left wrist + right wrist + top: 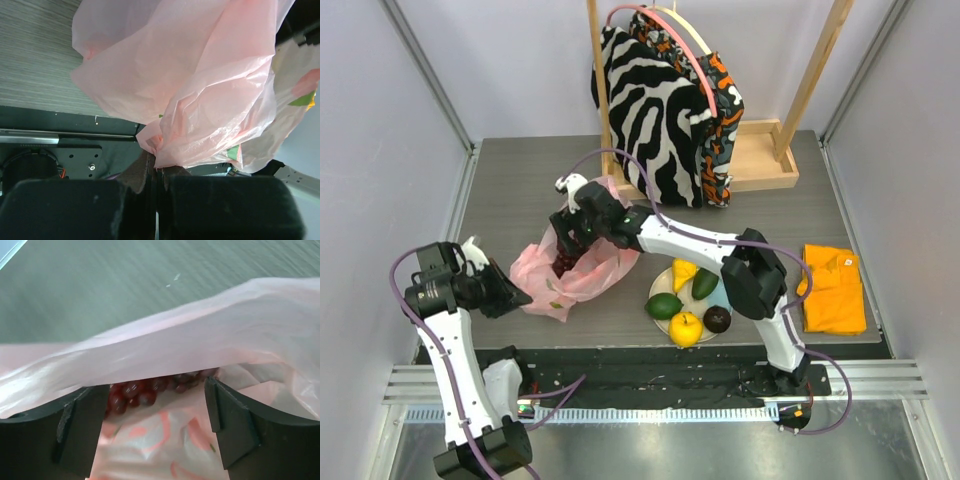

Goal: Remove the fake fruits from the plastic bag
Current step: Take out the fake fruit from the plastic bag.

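Fingers (75, 210) of my left hand (156, 172) are pressed together on a gathered fold of the plastic bag (200, 90), pinching the pink film at the bag's near-left edge; the rest of the bag billows away from that pinch over the tabletop (35, 55); my right hand (155, 397) sits at the bag's mouth with its jaws spread wide, gripping nothing; the grape bunch (135, 392) lies inside the bag just past the fingertips, and I cannot tell whether either tip touches it; a sheet of pink film stretches across above them; from the top view the bag sits left of centre, and just to its right stands the plate (653, 297) carrying the yellow pear-shaped fruit (684, 272), the avocado (705, 284), the lime (663, 306), the yellow-orange round fruit (686, 328) and the dark maroon round fruit (717, 319); further right lies the orange cloth (835, 290); at the back the zebra-striped bag (640, 110) hangs on a wooden rack (765, 150).
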Motion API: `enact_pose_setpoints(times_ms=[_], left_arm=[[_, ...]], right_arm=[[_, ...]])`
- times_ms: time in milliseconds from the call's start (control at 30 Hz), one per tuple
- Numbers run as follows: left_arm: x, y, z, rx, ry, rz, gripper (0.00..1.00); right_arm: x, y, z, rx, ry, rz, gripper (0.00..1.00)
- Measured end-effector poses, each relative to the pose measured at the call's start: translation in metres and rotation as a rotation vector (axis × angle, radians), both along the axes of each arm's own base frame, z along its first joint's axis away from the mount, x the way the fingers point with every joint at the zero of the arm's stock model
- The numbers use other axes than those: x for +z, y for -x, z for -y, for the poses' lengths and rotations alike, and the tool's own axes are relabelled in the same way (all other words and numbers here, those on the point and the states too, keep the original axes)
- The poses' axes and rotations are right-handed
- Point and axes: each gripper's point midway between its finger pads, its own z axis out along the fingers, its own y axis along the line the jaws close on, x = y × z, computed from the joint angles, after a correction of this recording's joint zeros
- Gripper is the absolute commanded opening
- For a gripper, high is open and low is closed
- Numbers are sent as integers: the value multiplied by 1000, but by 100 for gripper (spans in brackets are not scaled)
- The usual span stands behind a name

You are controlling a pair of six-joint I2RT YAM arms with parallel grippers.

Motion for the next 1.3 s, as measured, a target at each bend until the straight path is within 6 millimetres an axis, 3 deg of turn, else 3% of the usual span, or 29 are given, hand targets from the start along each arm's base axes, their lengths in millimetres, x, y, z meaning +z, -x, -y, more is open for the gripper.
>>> enact_pose_setpoints(times_ms=[133,267,367,400,433,533,700,767,867,1067,1133,1233,1300], left_arm=[[1,1,1,-3,1,12,0],[4,2,4,-9,5,30,0],[4,2,5,-12,12,34,0],[5,2,5,-12,13,35,0],[5,2,5,-13,14,35,0],[4,2,6,-15,18,36,0],[3,3,7,-9,23,35,0],[2,3,6,-3,26,29,0],[1,2,5,3,30,20,0],[-3,-4,2,10,51,-21,0],[-3,-8,1,12,56,-21,0],[-3,-14,-1,25,62,-11,0],[-1,-17,0,32,70,9,0]], right_arm=[[-17,-17,-2,-77,14,-9,85],[-60,-22,-4,-109,60,-64,79],[-93,-19,-3,-123,103,-108,60],[-97,-19,-4,-122,109,-110,51],[-99,-19,-5,-120,110,-112,33],[-94,-21,-8,-107,109,-87,12],[-87,-20,-9,-51,109,-70,4],[-75,-15,-8,-4,96,-69,1],[-41,-3,-3,74,52,-59,1],[79,28,20,206,-118,57,1],[110,36,26,229,-168,99,1],[140,48,34,259,-223,136,1],[145,54,36,286,-252,129,1]])
